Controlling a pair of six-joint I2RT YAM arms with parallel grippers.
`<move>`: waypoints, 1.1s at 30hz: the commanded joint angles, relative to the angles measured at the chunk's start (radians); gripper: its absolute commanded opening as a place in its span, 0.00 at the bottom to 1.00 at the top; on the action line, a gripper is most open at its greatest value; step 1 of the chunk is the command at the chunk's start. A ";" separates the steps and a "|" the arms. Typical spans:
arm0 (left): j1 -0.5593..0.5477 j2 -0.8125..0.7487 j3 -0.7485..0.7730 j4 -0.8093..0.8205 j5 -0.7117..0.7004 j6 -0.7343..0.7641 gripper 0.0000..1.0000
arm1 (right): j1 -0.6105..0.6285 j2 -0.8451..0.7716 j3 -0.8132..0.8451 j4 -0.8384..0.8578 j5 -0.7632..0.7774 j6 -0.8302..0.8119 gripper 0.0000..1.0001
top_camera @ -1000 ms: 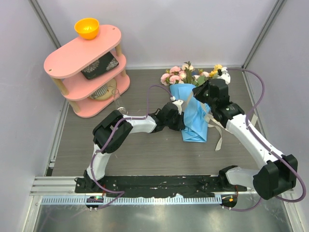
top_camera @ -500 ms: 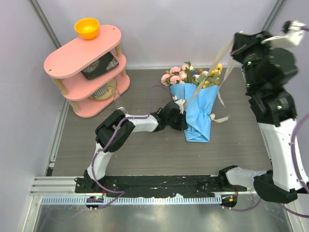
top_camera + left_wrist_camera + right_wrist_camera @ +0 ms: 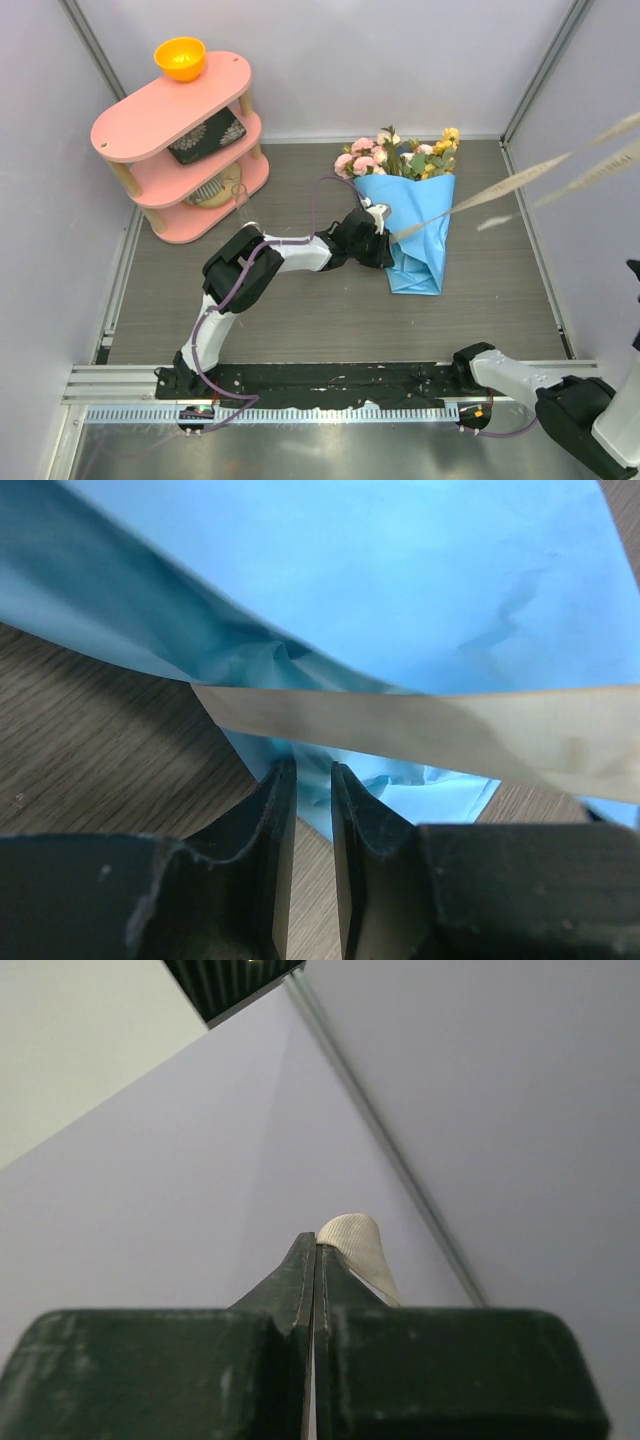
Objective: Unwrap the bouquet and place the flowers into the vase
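One risk ahead. Pinches cream ribbon [image 3: 520, 180] in right gripper [image 3: 315, 1245], jaws pressed together, taut from bouquet [image 3: 415, 235] near bench [image 3: 300, 310] far edge. Left gripper [image 3: 312, 770] jaws nearly together at blue paper [image 3: 400, 570]; grip unclear. Could drag bouquet on a snagged knot.

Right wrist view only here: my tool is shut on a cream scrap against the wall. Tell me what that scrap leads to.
Observer: In the top view, it is the ribbon, stretched from the bouquet up and off the picture's right edge.
Operator: Report the wrap.
Observer: The blue paper is a cone, flowers at its far end.
Operator: Give me the left tool.
Observer: The left tool sits at the paper's left edge, fingers nearly together; whether they pinch it, I cannot tell.
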 commanded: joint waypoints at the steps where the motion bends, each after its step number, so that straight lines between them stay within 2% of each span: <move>1: -0.005 0.021 0.042 0.025 0.016 -0.010 0.24 | 0.004 -0.092 0.004 0.091 0.220 -0.212 0.01; 4: -0.005 0.027 0.048 0.023 0.016 -0.011 0.25 | 0.004 -0.138 0.013 0.155 0.228 -0.254 0.01; 6: -0.005 0.021 0.047 0.018 0.016 -0.011 0.25 | 0.015 -0.146 0.012 0.184 0.271 -0.318 0.01; 8: -0.005 0.003 0.042 0.009 0.016 -0.010 0.27 | 0.039 -0.164 -0.017 0.191 0.318 -0.315 0.01; 13: -0.007 -0.091 0.011 -0.032 0.032 0.027 0.37 | 0.053 -0.149 -0.123 -0.052 0.195 -0.117 0.01; 14: -0.005 -0.109 0.005 -0.037 0.045 0.033 0.40 | 0.053 -0.128 -0.167 -0.096 0.105 -0.072 0.01; 15: -0.007 -0.161 -0.007 -0.043 0.051 0.038 0.46 | 0.055 -0.115 -0.186 -0.139 0.055 -0.038 0.01; 17: -0.005 -0.221 -0.050 -0.051 0.068 0.051 0.50 | 0.055 -0.086 -0.261 -0.242 -0.034 0.073 0.01; 18: -0.005 -0.250 -0.067 -0.052 0.091 0.053 0.55 | 0.055 -0.085 -0.302 -0.252 -0.189 0.096 0.01; 21: -0.004 -0.378 -0.134 -0.058 0.147 0.051 0.59 | 0.053 -0.075 -0.473 -0.225 -0.480 0.160 0.01; 22: -0.004 -0.452 -0.174 -0.064 0.152 0.051 0.60 | 0.055 -0.072 -0.508 -0.204 -0.686 0.176 0.01; 25: -0.004 -0.568 -0.248 -0.103 0.145 0.073 0.61 | 0.055 -0.078 -0.648 -0.156 -0.925 0.234 0.01; 30: -0.005 -0.847 -0.387 -0.152 0.111 0.093 0.56 | 0.055 -0.180 -0.996 -0.102 -0.922 0.370 0.01; 33: -0.005 -1.021 -0.467 -0.233 0.073 0.105 0.56 | 0.070 -0.172 -1.184 -0.070 -1.091 0.442 0.01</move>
